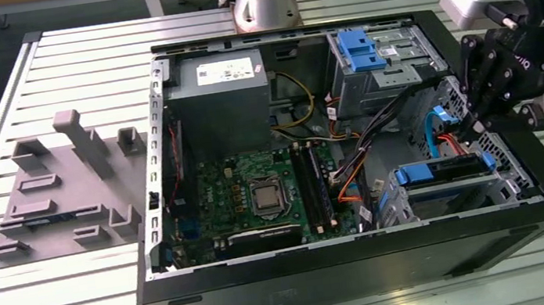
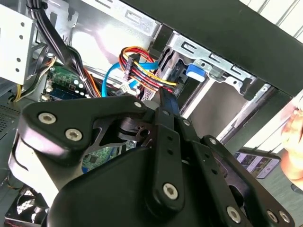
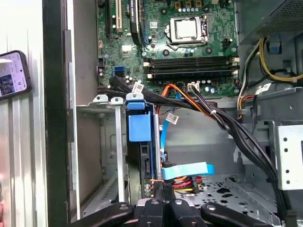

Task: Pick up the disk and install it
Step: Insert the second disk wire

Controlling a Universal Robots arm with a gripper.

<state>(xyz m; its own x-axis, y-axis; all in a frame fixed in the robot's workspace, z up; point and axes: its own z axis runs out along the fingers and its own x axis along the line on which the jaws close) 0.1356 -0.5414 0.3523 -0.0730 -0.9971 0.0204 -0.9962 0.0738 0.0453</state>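
The disk, a dark slab with blue side rails, sits in the silver drive cage at the near corner of the open computer case, on the exterior view's right. In the first wrist view its blue rail stands in the cage slot, with coloured cables plugged in just beyond it. My black gripper hangs just above that cage, beside a blue data cable. Its fingers are pressed together, with nothing visible between them, and they point at the cable bundle behind the disk. The fingertips hover above the cables there.
The case holds a green motherboard, a grey power supply box and a second cage with a bare blue bracket. A grey fixture plate lies at the exterior view's left. A phone and a hand are beside the case.
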